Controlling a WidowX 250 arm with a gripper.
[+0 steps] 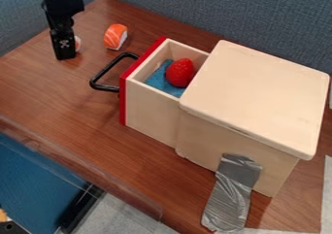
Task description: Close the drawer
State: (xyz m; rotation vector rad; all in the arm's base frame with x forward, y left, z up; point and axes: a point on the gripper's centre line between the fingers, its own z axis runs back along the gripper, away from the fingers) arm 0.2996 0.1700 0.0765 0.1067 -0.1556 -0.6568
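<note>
Camera view: the pale wooden drawer with a red front [150,111] stands well out of its box-shaped wooden cabinet [259,92], so the closing is still to be done. Inside the drawer lie a red toy strawberry [180,73] and a blue cloth-like lining [157,77]; neither appears to rise enough to block the way in. The black, angular loop handle [107,68] juts from the red front. Beyond it, apart from the handle, the black gripper [65,57] hangs at the upper left; I cannot tell how far open it is or whether it has hold of anything. An orange-and-white toy sushi piece [115,36] sits nearby on the brown wooden table [58,94]. What remains is likely one push on the front, towards the cabinet.
</note>
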